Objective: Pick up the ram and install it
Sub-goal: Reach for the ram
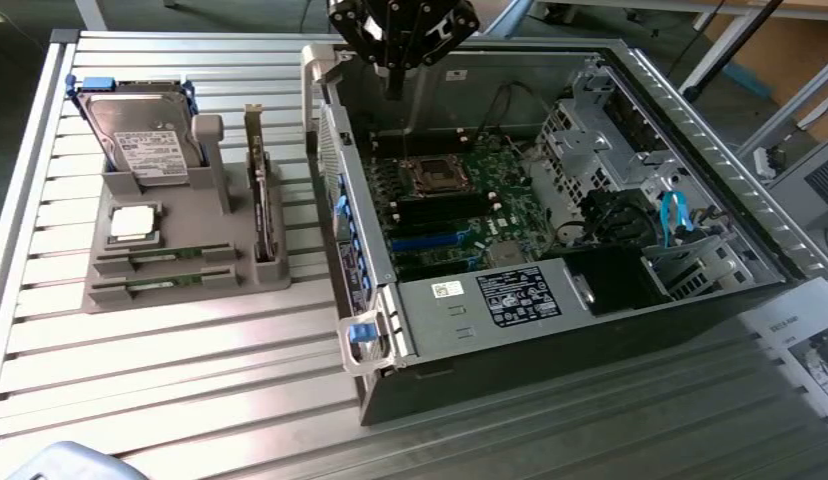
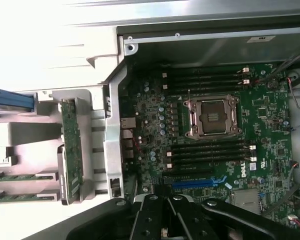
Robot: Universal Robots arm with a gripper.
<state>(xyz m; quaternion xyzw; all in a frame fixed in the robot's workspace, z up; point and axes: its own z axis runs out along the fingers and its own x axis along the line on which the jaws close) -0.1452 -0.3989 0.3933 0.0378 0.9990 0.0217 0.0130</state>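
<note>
Two rams, thin green sticks, lie in the front slots of a grey holder [image 1: 187, 225] at the exterior view's left: one ram [image 1: 167, 261] [image 2: 25, 176] and a second ram [image 1: 158, 287] [image 2: 22, 196] beside it. My gripper [image 1: 393, 88] [image 2: 165, 192] hangs above the back wall of the open computer case [image 1: 521, 300], well away from the rams. Its fingers look shut with nothing between them. Below it lies the green motherboard [image 2: 270, 165], with an empty processor socket [image 2: 212, 116] between two banks of dark memory slots [image 2: 205, 80].
The holder also carries a hard drive [image 1: 141, 135], a square silver processor chip [image 1: 134, 222] and an upright card with a metal bracket [image 1: 261, 200] [image 2: 71, 150]. Inside the case are a drive cage, cables and a power supply [image 1: 514, 295]. All of it rests on a slatted metal table [image 1: 161, 380].
</note>
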